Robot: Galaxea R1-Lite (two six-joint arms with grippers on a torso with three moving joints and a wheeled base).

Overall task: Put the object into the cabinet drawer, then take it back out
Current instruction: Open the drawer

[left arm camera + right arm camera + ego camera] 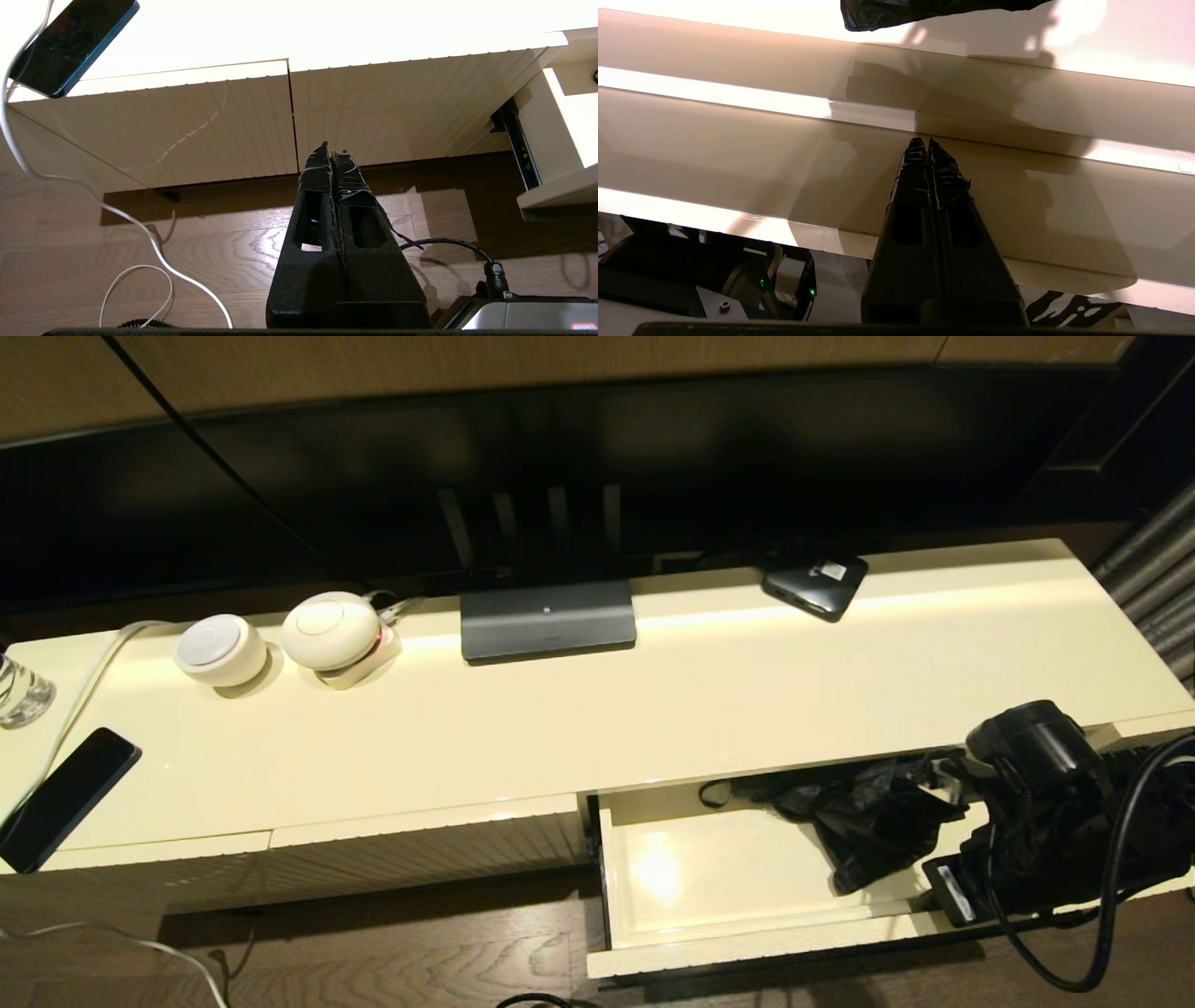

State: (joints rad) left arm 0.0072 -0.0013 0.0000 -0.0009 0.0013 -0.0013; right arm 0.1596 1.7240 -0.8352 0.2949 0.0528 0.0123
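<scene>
The cabinet drawer [672, 873] stands pulled open at the right of the cream cabinet. The black folding umbrella [859, 821] lies in its back right part, fabric rumpled, wrist loop [714, 793] trailing left. My right arm [1036, 803] hangs over the drawer's right end. My right gripper [927, 142] is shut and empty, its tips at the drawer's cream front wall [738, 140], apart from the umbrella's fabric [924, 11]. The left gripper [331, 147] is shut and empty, low before the closed ribbed fronts [373, 112], left of the open drawer's side [537, 116].
On the cabinet top stand a dark router [548, 621], a small black box with a white label [814, 583], two white round speakers [221, 649] [329, 630], a phone [65, 798] and a glass [19, 691]. A white cable [140, 233] loops on the wooden floor.
</scene>
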